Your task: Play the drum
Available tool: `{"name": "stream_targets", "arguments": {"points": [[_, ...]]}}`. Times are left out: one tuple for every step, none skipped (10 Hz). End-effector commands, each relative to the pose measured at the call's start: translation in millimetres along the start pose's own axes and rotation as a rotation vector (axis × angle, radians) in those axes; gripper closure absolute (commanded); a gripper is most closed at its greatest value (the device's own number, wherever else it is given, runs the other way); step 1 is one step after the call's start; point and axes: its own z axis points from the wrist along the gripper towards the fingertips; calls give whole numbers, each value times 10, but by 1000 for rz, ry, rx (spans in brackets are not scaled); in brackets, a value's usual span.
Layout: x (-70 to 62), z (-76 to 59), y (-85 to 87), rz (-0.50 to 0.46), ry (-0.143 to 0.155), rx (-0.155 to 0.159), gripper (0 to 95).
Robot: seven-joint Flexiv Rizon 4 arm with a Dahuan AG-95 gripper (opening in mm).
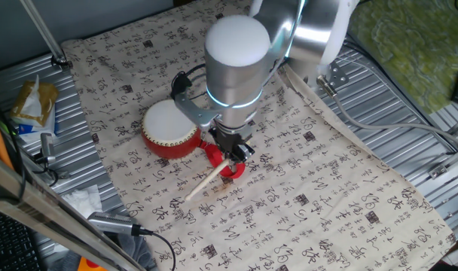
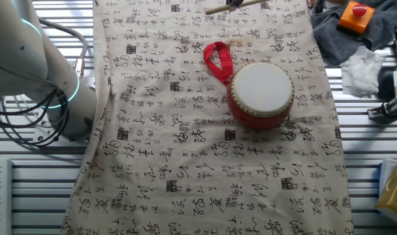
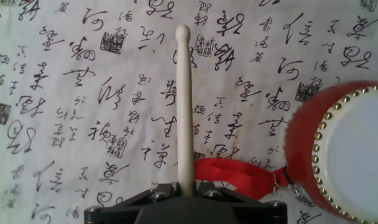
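The small round drum with a red body, flat white skin and gold studs around the rim [image 1: 169, 128] sits on the cream cloth printed with black calligraphy [image 1: 312, 173] that covers the table. In the other fixed view the drum [image 2: 260, 94] is seen whole, with its red ribbon loop [image 2: 217, 60] lying flat on the cloth beside it. In the hand view only part of the drum [image 3: 344, 152] shows, cut off by the right and bottom edges, and the ribbon [image 3: 235, 174] is partly hidden behind the gripper body.

The two-finger gripper [image 1: 232, 156] is closed on one end of a thin light wooden stick [image 1: 206, 181], which is held about level, its far end well above the cloth. The silver arm hides most of the fingers in that view. In the hand view the stick [image 3: 184, 106] runs straight out from between the black jaws to its rounded tip over bare cloth, beside the drum and not touching it. In the other fixed view only a short piece of stick [image 2: 234, 6] shows at the top edge; the gripper there is too cut off to make out.
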Motion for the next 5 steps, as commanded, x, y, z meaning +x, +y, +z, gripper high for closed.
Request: {"name": "stream_targets", "arguments": {"points": [[-137, 6, 214, 40, -5, -24, 950], [-219, 42, 438, 58, -3, -22, 950], [-264, 84, 581, 70, -1, -16, 950], [-334, 189, 773, 87, -3, -11, 950], [-375, 252, 861, 93, -5, -10, 950]]}}
